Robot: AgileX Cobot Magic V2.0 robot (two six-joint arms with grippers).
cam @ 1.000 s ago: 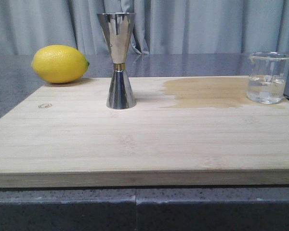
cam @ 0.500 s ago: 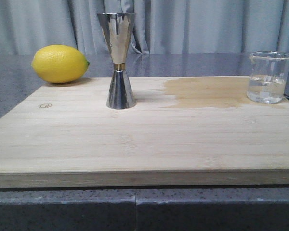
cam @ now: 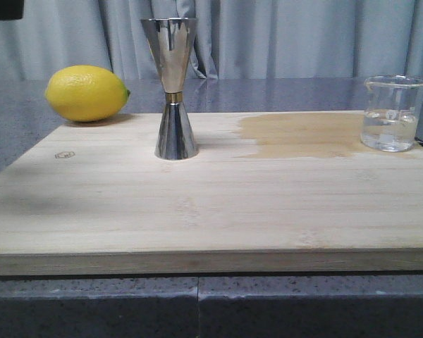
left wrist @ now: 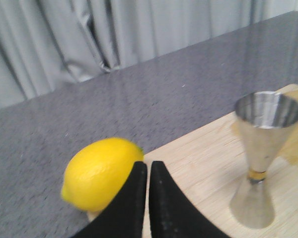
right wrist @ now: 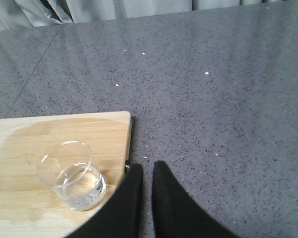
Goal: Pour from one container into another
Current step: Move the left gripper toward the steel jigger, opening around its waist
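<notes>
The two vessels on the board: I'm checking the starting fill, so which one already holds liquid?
The clear glass beaker at the board's right end; clear liquid fills its lower part. The steel jigger is opaque, and its upper cup looks empty from the left wrist view.

Staged bar-prep bench: cutting board (cam: 211,204), lemon (cam: 87,93), grey curtain (cam: 303,39).

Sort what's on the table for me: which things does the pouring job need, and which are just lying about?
For the job:
- glass beaker, holding some clear liquid, on the board's right end
- steel jigger, upright on the board

Lying about:
- lemon, at the board's far left corner
- cutting board, which has a damp patch beside the beaker
</notes>
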